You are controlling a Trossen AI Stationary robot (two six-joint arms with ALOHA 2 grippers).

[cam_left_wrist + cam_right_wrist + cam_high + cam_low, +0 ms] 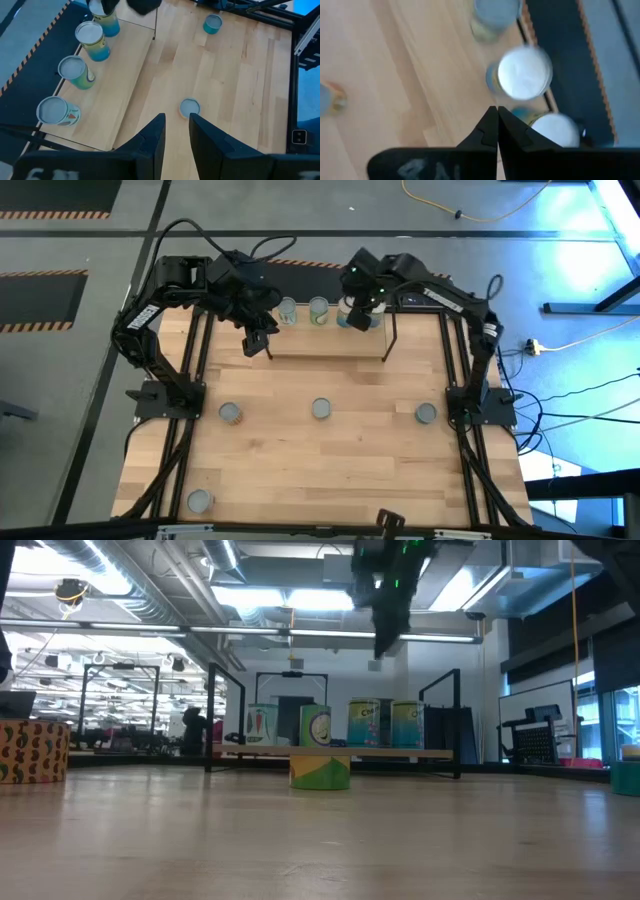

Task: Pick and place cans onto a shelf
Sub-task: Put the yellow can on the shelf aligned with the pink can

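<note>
cans (525, 73) stand beneath the closed right gripper (497, 116).

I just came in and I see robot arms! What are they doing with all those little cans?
The two arms are putting cans on the shelf at the far end of the table. Four cans stand there, among them the last can in the row. The right gripper hangs over that end, fingers shut and empty. The left gripper waits over the shelf's other end, fingers apart and empty. Four cans are left on the table, like the middle can.
</note>
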